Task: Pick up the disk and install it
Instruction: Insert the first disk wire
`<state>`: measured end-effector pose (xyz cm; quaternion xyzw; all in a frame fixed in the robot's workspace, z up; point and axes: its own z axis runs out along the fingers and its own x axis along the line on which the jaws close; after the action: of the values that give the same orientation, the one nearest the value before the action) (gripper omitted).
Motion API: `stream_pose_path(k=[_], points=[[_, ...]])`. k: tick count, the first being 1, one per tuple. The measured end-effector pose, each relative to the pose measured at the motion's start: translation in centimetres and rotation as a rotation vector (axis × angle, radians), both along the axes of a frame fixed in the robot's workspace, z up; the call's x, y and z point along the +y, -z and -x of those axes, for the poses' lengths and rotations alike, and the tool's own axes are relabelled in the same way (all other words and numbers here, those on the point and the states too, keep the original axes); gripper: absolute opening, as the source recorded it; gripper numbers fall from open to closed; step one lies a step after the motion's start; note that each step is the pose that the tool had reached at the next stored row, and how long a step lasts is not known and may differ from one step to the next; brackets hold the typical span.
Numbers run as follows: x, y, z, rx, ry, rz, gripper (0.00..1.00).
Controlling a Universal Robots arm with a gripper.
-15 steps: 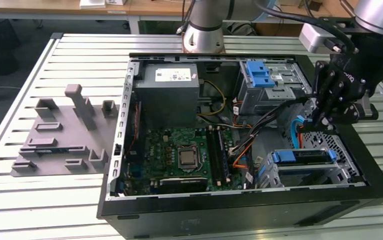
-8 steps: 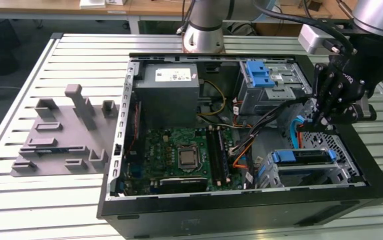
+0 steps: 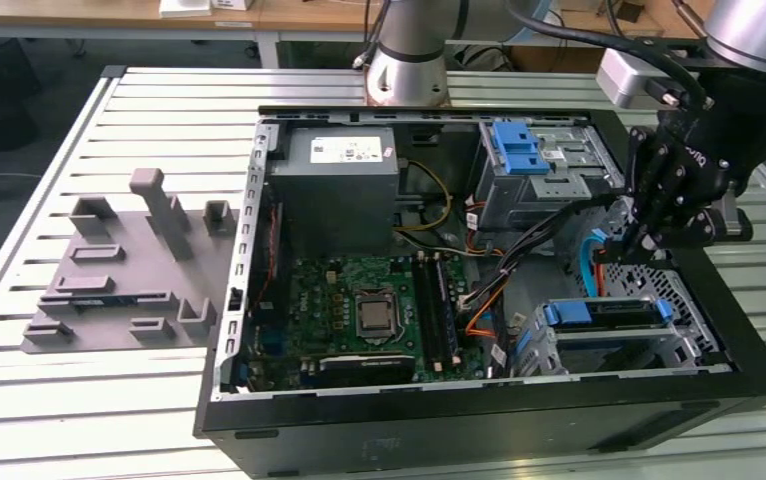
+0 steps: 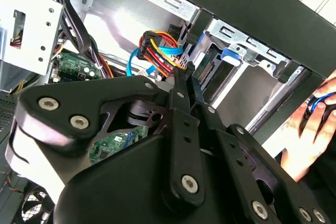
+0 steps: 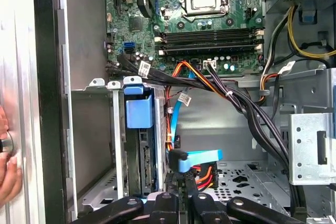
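The black linkage gripper [image 3: 643, 245], fingers closed on the blue cable's connector, hangs inside the open computer case [image 3: 490, 430], at twelve o'clock from the blue-framed silver disk [image 3: 606, 314] seated in its bay.

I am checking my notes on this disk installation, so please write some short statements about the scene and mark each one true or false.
1. The computer case lies open on the slatted table. True.
2. The gripper hangs over the grey fixture. False: it is inside the case, by the drive cage; the grey fixture stands outside, at the exterior view's left.
3. The disk lies on the table beside the case. False: the disk, in its blue carrier, sits in the drive cage.
4. A person's hand is by the case's outer wall. True.
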<state>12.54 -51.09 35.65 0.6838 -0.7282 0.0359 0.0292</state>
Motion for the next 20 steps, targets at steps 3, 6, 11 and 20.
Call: stream_pose_path(k=[3, 6, 11, 20], points=[[-0.02, 0.16, 0.0, 0.0, 0.0, -0.0042, 0.16], [-0.02, 0.32, 0.0, 0.0, 0.0, -0.022, 0.16], [-0.48, 0.93, 0.0, 0.0, 0.0, -0.0239, 0.16], [-1.97, 1.3, 0.0, 0.0, 0.0, -0.0238, 0.16]])
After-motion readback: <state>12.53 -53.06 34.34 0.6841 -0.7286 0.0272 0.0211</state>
